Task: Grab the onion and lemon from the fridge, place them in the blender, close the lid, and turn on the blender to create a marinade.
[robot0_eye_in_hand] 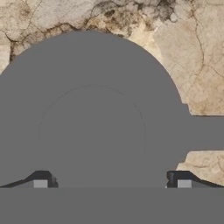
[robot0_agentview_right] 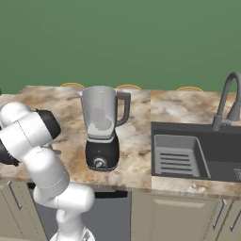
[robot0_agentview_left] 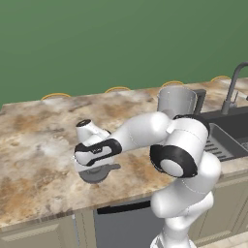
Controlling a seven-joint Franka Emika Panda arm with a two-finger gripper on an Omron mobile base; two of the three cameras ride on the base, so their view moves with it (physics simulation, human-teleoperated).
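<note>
Glossy white arm of rounded, bulbous segments with black bands at the joints; end effector fingertips dark with pale pads.

Plain green wall behind. Mottled tan-brown stone counter running across, yellow-rimmed shapes along its back edge. Dark sink set into counter at right, ribbed insert inside, grey curved faucet at rear. Beige cabinet doors with bar handles below, dark grey appliance panel between. Flat, even light.
</note>
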